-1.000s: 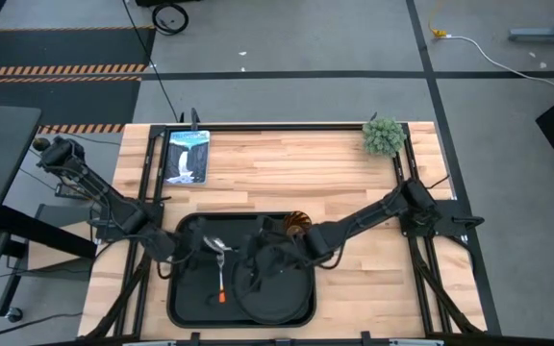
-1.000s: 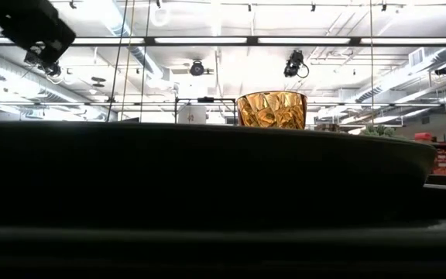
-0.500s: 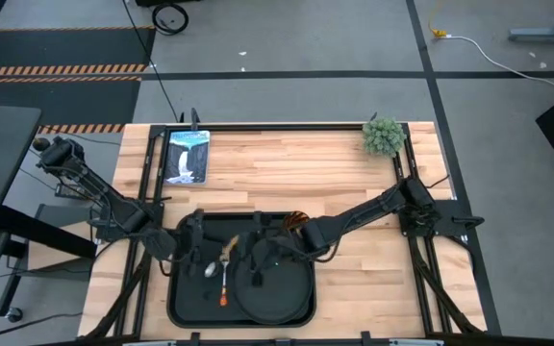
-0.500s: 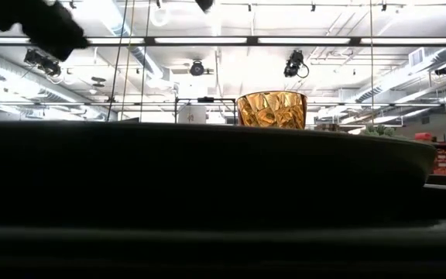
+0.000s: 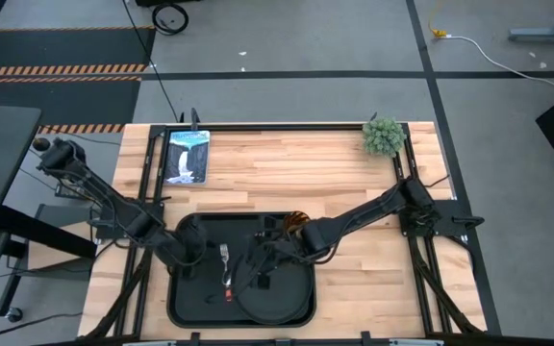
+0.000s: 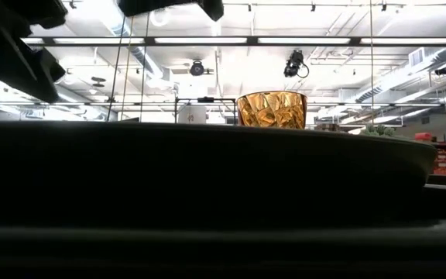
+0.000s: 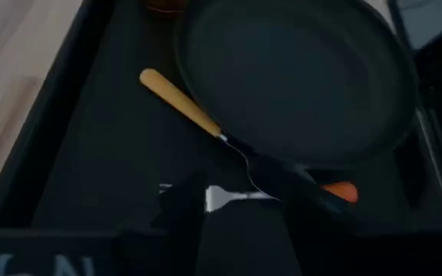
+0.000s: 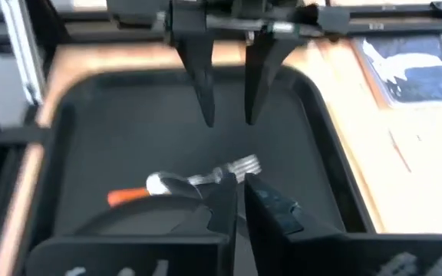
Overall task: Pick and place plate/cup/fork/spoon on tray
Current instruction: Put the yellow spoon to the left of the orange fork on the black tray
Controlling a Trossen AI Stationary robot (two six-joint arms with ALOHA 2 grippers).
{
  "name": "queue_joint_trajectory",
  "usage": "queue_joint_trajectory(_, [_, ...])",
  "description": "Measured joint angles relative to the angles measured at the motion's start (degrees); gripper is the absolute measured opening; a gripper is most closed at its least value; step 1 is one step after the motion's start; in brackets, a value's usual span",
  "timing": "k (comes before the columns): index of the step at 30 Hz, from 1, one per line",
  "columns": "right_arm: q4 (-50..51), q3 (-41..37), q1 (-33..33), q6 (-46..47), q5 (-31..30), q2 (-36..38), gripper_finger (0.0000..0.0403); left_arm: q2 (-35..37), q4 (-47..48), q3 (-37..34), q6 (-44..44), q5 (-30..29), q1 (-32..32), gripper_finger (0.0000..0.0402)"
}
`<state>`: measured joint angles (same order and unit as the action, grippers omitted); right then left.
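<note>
The black tray (image 5: 183, 288) lies at the table's near middle. On it, the round black plate (image 5: 282, 296) sits at the near right. The amber cup (image 5: 294, 225) stands at the far right corner. The red-handled fork (image 5: 226, 274) lies flat left of the plate. The spoon (image 7: 179, 103) lies with its yellow handle on the plate's rim and its bowl (image 8: 167, 184) on the fork. My left gripper (image 8: 230, 115) hangs open and empty above the tray's left part. My right gripper (image 8: 240, 211) is shut, over the plate's left edge.
A picture card (image 5: 187, 156) lies at the table's far left and a small green plant (image 5: 384, 135) at the far right. Bare wood lies between them and right of the tray. In the low view the cup (image 6: 272, 109) shows above the dark rim.
The spoon, which was up at my left gripper over the tray's far left part, has come down toward the near edge. It now lies free across the fork and the plate's rim. My left gripper has drawn back toward the tray's left side.
</note>
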<state>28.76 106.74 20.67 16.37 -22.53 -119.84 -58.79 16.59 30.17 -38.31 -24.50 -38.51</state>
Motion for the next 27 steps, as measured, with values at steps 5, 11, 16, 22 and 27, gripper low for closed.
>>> queue_joint_trajectory(5, [1.1, -3.4, -1.1, 0.0, -0.3, -0.1, 0.0042, -6.0, -6.8, 0.0, 0.1, 1.6, 2.6, 0.0209])
queue_joint_trajectory(11, [1.3, -5.7, -1.0, 1.1, 3.2, 0.1, 0.0043, -8.9, -9.9, 0.0, 3.1, 10.4, 1.8, 0.0217])
queue_joint_trajectory(16, [1.7, -5.8, 0.0, 1.6, 2.2, 0.1, 0.0043, -11.9, -10.0, 0.0, 12.7, 6.2, -5.6, 0.0198])
queue_joint_trajectory(22, [1.8, -5.8, 0.2, 1.9, -0.3, 0.1, 0.0043, -17.6, -15.8, 0.0, 25.4, -0.1, -10.7, 0.0180])
queue_joint_trajectory(27, [1.7, -5.8, 0.3, 3.7, -0.3, 0.1, 0.0043, -22.3, -20.8, 0.0, 32.1, 0.0, -10.9, 0.0172])
